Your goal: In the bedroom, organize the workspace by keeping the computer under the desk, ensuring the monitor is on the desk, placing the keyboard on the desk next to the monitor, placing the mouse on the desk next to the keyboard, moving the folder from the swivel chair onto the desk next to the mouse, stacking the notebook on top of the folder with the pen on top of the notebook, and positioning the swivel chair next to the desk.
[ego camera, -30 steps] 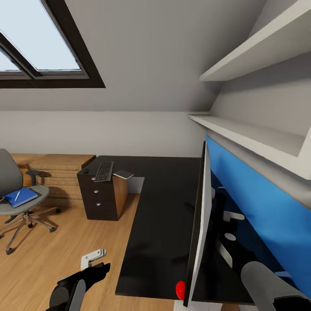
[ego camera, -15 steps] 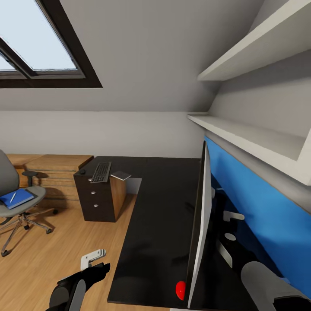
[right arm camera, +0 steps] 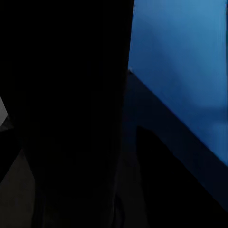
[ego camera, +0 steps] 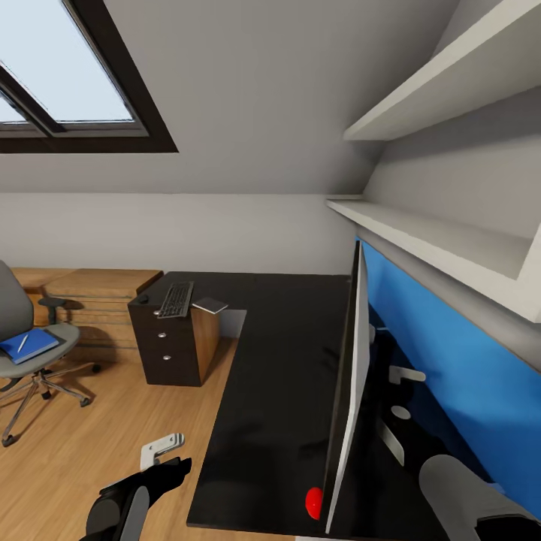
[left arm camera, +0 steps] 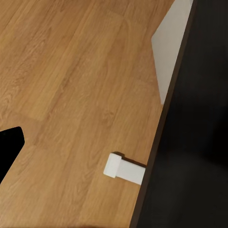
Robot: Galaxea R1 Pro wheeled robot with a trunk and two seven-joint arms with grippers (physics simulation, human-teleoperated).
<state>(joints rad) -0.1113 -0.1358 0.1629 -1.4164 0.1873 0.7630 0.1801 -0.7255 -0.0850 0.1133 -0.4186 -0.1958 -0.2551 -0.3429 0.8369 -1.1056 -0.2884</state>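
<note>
Black left arm (ego camera: 124, 505) low beside desk (ego camera: 278, 361), right arm (ego camera: 466, 496) behind monitor (ego camera: 347, 391), both grippers' states seemingly indiscernible

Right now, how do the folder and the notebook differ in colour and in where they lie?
The folder is bright blue; the notebook is dark grey. The folder lies on the swivel chair with the pen on it; the notebook lies on the drawer unit beside the keyboard. Both lie flat.

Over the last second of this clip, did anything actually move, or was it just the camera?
The view shifted and the monitor moved forward along the desk: a second ago everything else sat slightly further right, so the camera swung right, then held. The folder and pen stay on the swivel chair, the keyboard and notebook on the drawer unit, the monitor on the desk.
</note>
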